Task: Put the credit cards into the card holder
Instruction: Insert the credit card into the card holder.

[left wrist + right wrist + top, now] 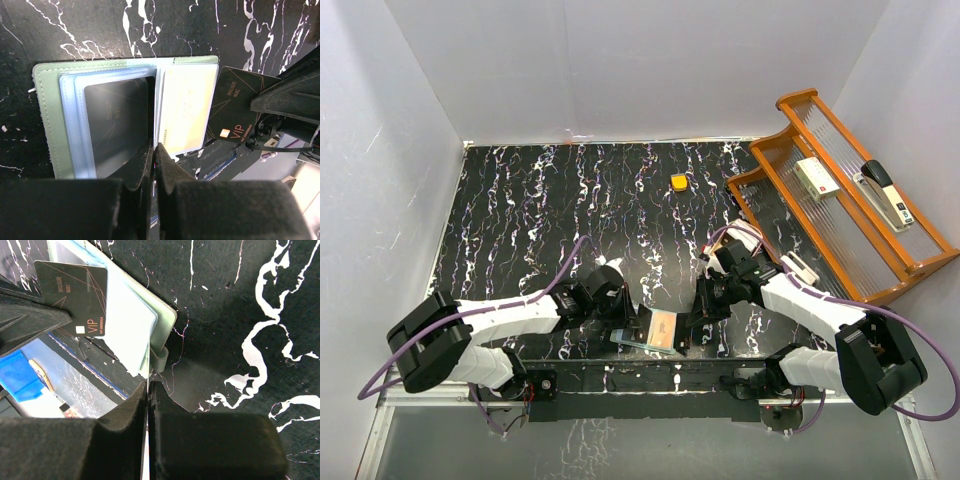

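The sage-green card holder [45, 120] lies open at the table's near edge, also in the top view [660, 330]. A dark card [117, 125] sits in its left clear sleeve and a yellow card [187, 107] in its right one. A black VIP card [235, 107] sticks out past the right half, and another shows in the right wrist view [75, 292]. My left gripper [155, 150] is shut on a black VIP card at the holder's spine. My right gripper [149, 385] is shut on the other black VIP card beside the snap tab [160, 357].
A small orange block [678, 182] lies at the far middle of the black marbled table [540, 220]. A wooden two-tier tray [840, 200] with a stapler [886, 192] stands at the right. White walls close in the left, back and right.
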`<state>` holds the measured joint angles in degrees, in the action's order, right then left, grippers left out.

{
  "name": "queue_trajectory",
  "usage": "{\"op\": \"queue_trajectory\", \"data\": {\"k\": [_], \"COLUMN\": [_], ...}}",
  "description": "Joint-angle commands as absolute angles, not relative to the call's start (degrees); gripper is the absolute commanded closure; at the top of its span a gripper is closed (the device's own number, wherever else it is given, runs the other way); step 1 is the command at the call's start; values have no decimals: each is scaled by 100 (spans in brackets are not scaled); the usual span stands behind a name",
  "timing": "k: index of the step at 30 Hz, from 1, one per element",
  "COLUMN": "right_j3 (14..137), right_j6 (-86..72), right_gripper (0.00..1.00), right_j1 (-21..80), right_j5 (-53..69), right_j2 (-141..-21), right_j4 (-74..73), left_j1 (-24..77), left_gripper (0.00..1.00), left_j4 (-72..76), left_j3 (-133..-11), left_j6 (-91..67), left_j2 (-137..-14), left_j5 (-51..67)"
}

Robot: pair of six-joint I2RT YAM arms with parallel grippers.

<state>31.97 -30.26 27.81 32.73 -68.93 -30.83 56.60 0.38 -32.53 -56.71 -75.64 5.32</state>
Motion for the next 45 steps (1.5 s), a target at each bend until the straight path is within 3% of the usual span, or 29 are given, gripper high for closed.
{"op": "queue_trajectory", "data": {"k": [1,17,25,45], "right_j3": [3119,4580,4424,3656], "right_j6": [-2979,-2700,-2878,-2618], "right_gripper": [100,100,100,100], "right_j1": [2821,2821,2821,2821], "right_j5": [3252,2748,2896,3176], "right_j2": [-6785,-7130,-6841,-7582], "right_j4": [-2898,-3735,-3739,-2970], "left_j1": [5687,5414,5150,4900], "left_gripper": [100,100,100,100], "left_j4": [348,288,477,1596], "left_j3": [-2990,-2794,-2792,-2217], "left_j6": [-5634,-6145,-6237,-6374], "left_j2": [-7305,-6741,-6770,-7205], "left_j5": [887,987,1288,1668]}}
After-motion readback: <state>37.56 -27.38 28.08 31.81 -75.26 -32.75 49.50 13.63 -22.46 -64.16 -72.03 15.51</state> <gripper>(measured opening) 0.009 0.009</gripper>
